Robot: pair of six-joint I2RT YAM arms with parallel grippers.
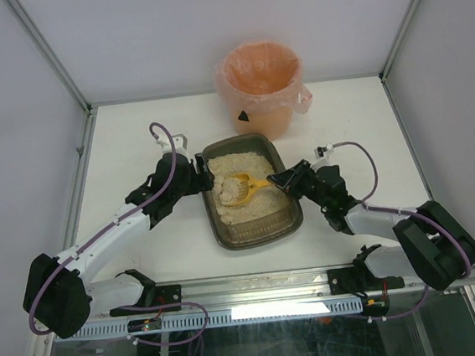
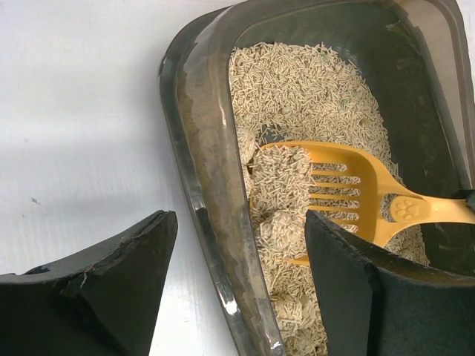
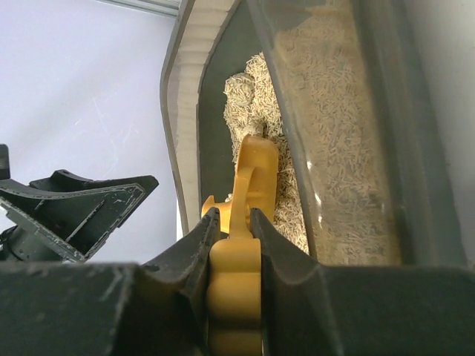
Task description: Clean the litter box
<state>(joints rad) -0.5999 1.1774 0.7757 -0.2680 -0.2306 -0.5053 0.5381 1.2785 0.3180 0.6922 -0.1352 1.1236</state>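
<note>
The litter box (image 1: 255,233) is a dark translucent tray of beige litter at the table's middle. My right gripper (image 1: 281,180) reaches over its right rim and is shut on the handle of the yellow slotted scoop (image 1: 243,187). In the right wrist view the fingers (image 3: 194,252) clamp the handle (image 3: 234,285). The scoop's blade (image 2: 349,185) lies in the litter and carries clumps (image 2: 280,185). My left gripper (image 1: 205,181) is open. Its jaws straddle the box's left wall (image 2: 211,222), one finger (image 2: 119,282) outside over the table and one (image 2: 356,289) inside over the litter.
A round bin with a pink liner (image 1: 262,83) stands behind the litter box at the table's back edge. White walls and metal frame posts close in the table on the left, right and back.
</note>
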